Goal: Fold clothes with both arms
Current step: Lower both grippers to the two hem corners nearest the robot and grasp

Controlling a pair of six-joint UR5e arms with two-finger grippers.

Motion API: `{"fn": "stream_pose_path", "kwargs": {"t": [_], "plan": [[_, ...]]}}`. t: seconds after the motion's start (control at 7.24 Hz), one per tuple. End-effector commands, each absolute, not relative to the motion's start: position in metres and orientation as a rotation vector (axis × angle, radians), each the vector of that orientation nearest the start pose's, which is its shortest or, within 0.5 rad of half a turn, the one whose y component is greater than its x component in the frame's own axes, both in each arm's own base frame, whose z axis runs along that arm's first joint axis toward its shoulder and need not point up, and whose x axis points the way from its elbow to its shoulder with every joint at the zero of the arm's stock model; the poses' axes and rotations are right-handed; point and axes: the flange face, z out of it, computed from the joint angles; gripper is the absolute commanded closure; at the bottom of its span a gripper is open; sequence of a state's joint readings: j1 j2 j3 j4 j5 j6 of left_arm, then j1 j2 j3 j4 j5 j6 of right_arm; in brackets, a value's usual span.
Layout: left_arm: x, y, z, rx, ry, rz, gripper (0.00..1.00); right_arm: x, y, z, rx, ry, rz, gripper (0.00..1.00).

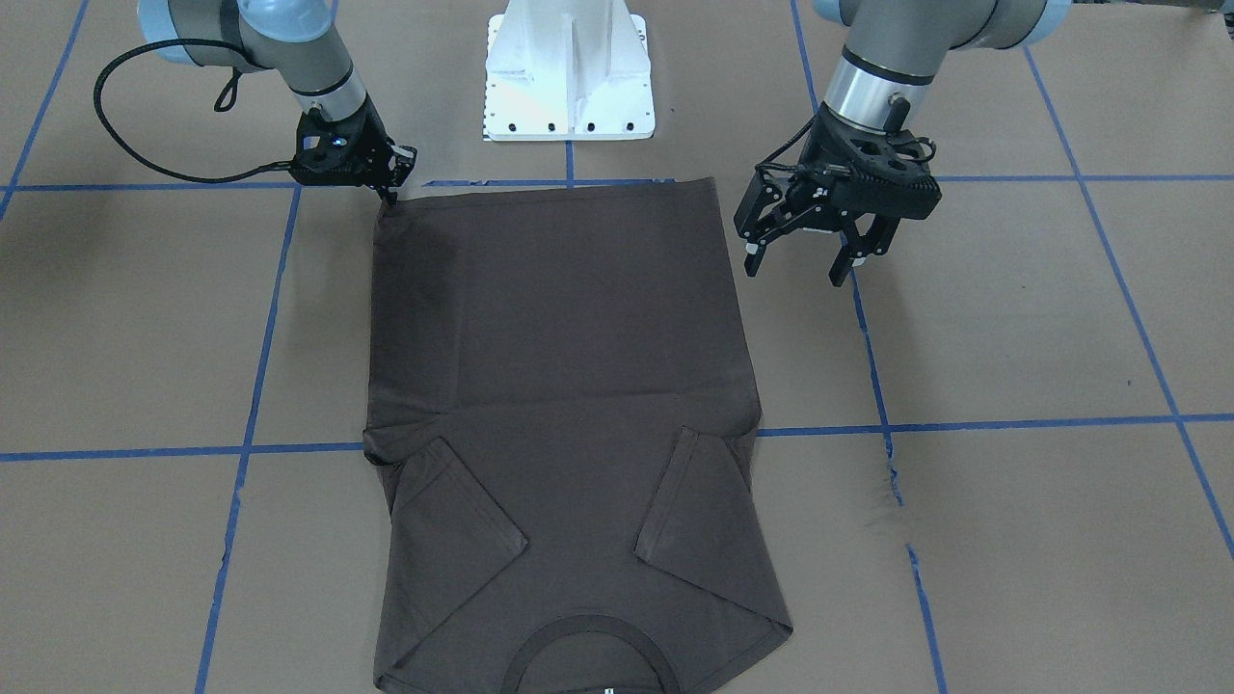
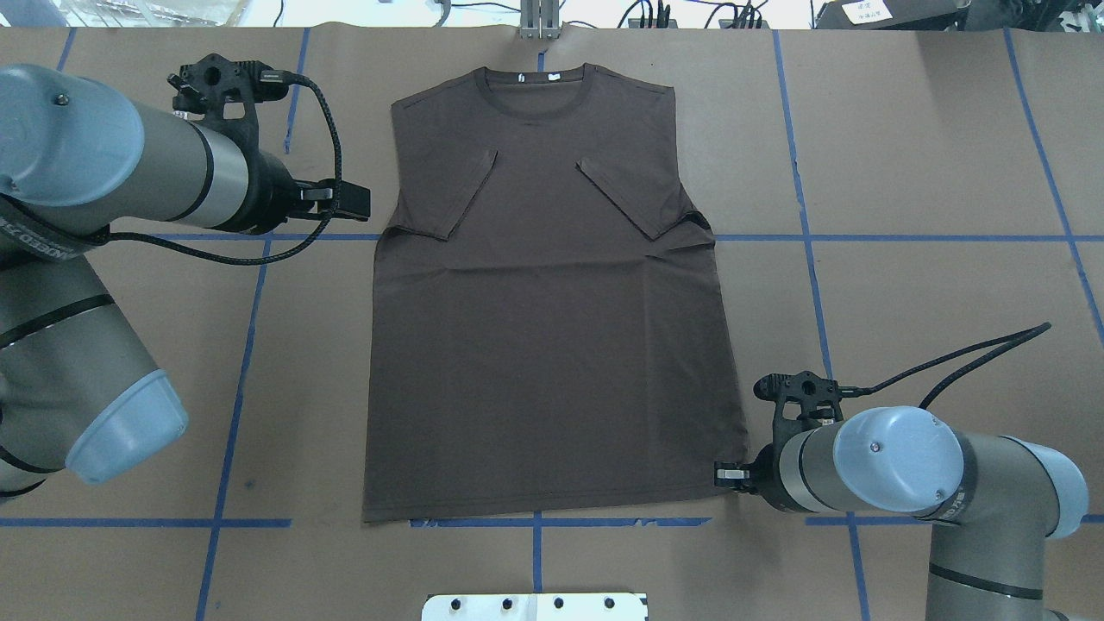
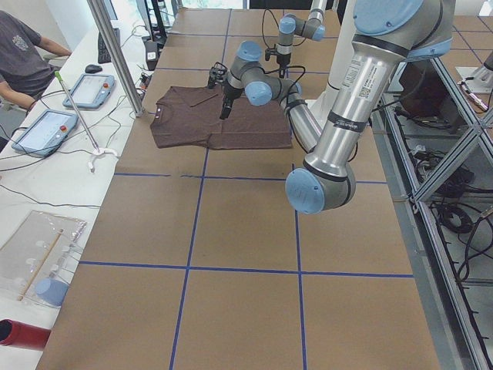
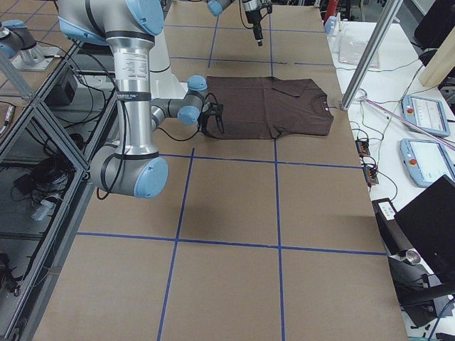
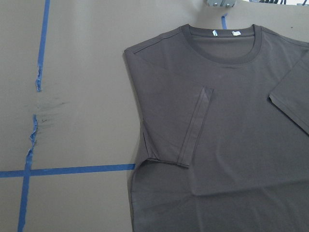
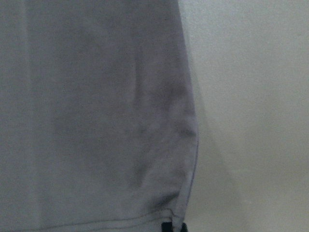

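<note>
The dark brown T-shirt (image 2: 552,345) lies flat on the brown table, collar (image 2: 535,86) away from the robot, both sleeves folded in over the chest. My right gripper (image 1: 390,196) is low at the hem corner on the robot's right, its fingers drawn together on that corner. The right wrist view shows the hem corner (image 6: 186,203) close up with the fingertips (image 6: 174,227) at its edge. My left gripper (image 1: 793,275) hangs open well above the table, beside the shirt's other side. The left wrist view looks down on the collar (image 5: 224,43) and one folded sleeve (image 5: 195,130).
The white pedestal base (image 1: 569,77) stands behind the hem. Blue tape lines (image 1: 964,422) cross the brown table cover. A black cable (image 1: 145,145) loops from the right wrist. A seated person (image 3: 23,54) and tablets (image 3: 42,131) are at a side desk beyond the collar end.
</note>
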State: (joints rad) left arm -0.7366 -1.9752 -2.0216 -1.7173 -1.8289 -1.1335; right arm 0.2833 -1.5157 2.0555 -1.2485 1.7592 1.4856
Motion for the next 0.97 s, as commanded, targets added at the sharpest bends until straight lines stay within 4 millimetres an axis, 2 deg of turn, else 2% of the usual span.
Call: {"fn": "stream_pose_path", "kwargs": {"t": [0.0, 0.14, 0.28, 0.41, 0.69, 0.83], "plan": [[0.371, -0.408, 0.258, 0.150, 0.976, -0.241, 0.00, -0.433, -0.256, 0.354, 0.000, -0.920, 0.118, 1.00], [0.384, -0.369, 0.279, 0.096, 0.950, -0.277, 0.00, -0.429, -0.257, 0.348, 0.006, -0.933, 0.121, 1.00], [0.416, -0.323, 0.291, 0.028, 0.922, -0.380, 0.00, -0.428, -0.259, 0.346, 0.009, -0.938, 0.124, 1.00], [0.444, -0.285, 0.298, -0.020, 0.903, -0.423, 0.00, -0.427, -0.260, 0.344, 0.012, -0.944, 0.124, 1.00], [0.484, -0.233, 0.308, -0.098, 0.845, -0.443, 0.01, -0.426, -0.264, 0.340, 0.018, -0.951, 0.130, 1.00], [0.497, -0.228, 0.322, -0.100, 0.808, -0.453, 0.01, -0.426, -0.265, 0.337, 0.020, -0.959, 0.130, 1.00]]}}
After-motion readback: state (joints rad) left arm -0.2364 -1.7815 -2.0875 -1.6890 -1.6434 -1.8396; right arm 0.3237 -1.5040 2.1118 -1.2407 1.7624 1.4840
